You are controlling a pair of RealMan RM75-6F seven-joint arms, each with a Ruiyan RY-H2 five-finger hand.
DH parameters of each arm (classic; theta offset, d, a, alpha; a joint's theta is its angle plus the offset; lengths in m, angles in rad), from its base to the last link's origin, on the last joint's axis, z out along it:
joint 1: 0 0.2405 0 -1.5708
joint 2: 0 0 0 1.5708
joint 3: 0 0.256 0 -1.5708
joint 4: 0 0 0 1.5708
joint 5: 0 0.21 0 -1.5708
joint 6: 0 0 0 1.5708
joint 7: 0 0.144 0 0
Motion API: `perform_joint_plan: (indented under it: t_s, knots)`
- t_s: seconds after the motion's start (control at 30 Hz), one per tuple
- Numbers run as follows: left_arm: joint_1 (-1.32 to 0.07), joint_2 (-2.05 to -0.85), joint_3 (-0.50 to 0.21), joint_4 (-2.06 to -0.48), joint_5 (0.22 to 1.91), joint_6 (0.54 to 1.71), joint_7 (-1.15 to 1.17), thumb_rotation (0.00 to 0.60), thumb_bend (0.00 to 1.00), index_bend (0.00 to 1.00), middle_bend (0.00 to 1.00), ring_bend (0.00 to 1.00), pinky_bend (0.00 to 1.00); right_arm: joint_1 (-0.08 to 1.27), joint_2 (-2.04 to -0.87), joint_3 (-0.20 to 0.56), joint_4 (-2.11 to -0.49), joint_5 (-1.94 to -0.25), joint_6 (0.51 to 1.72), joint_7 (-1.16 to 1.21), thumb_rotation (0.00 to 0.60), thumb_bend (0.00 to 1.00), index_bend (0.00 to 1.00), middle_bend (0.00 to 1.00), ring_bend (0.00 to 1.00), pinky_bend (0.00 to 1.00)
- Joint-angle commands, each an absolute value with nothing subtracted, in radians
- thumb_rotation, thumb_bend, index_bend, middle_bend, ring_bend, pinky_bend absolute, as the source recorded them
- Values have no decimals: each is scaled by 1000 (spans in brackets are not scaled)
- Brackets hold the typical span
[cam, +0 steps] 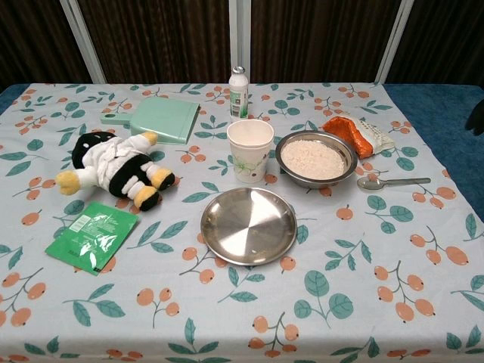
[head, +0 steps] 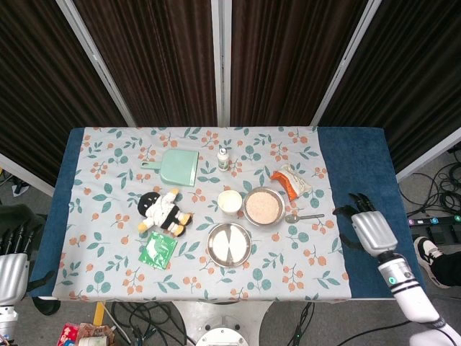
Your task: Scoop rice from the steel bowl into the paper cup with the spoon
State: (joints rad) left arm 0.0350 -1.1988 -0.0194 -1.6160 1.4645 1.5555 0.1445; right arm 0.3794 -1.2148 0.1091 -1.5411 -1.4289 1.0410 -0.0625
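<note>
So far nothing is scooped: the spoon (cam: 393, 182) lies on the counter (cam: 363, 302) right of the rice-filled steel bowl (cam: 315, 159), the paper cup (cam: 250, 149) looks empty, and both the right robot hand (head: 371, 229) and left robot hand (head: 12, 270) are released.

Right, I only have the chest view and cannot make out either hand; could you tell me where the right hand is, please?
Observer: The right hand is over the bare blue strip of the table, right of the floral cloth, and it holds nothing.
Operator: Thank you. How does it sit relative to the spoon?
Observer: The spoon lies just right of the steel bowl. Its handle points toward that hand, with a clear gap between them.
Operator: And the left hand?
Observer: The left hand is off the table's left edge, empty, with its fingers apart.
</note>
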Motion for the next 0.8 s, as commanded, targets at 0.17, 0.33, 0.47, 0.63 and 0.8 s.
perform_joint_plan:
  t_s: [0.17,0.33,0.47,0.63,0.8]
  knots:
    - [25,-1197,-26,-1617,1452,1537,145,600,70,176,122,60,43,491,-1414,125,-1339,-1354,938,-191,600,215,418,367,70,58]
    - [21,-1199,-27,-1612,1445,1527,142,600,71,177,122,60,43,515,-1498,122,-1234,-1358,946,-213,600,216,473,369,82,62]
    - [16,-1204,-28,-1606,1443,1521,140,600,71,177,122,60,43,531,-1551,125,-1165,-1347,940,-217,600,216,476,386,98,68]
    - [14,-1207,-29,-1598,1438,1515,135,600,70,177,122,60,43,546,-1589,119,-1107,-1342,930,-224,600,217,481,420,122,70]
    - [12,-1211,-29,-1592,1435,1511,131,600,70,178,122,60,43,553,-1618,114,-1076,-1334,922,-221,600,217,479,429,124,70]
